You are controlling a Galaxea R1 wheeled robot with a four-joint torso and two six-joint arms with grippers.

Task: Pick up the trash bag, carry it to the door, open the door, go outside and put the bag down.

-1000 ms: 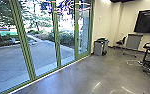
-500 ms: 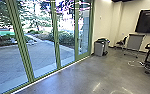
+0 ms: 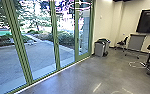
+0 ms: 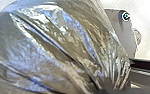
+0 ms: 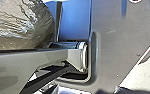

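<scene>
A full, glossy trash bag [image 4: 53, 45] hangs close to the robot's own dark base plate [image 5: 116, 45] on a polished concrete floor [image 3: 96, 72], its plastic drawn into tight pleats at the neck [image 4: 111, 75], where the left pincer [image 4: 111, 87] appears to be clamped. Whether the right pincer is apart or together cannot be told. Along the left of the room, green-framed glass panels [image 3: 54, 42] run from near to far, with the paved yard [image 3: 41, 53] visible beyond them. At their far end, near a pair of gray bins [image 3: 99, 48], stands a narrower glazed section [image 3: 83, 32] that may be the door. The carry looks to be in hand, with the robot indoors and the bag yet to be set down outside. The load looks bulky but probably light, soft and yielding, in a thin, slippery film that could stretch or snag on a frame edge. The gathered neck is the best place to take hold; the bulging side would likely slide, dent or tear under a pinch.
</scene>
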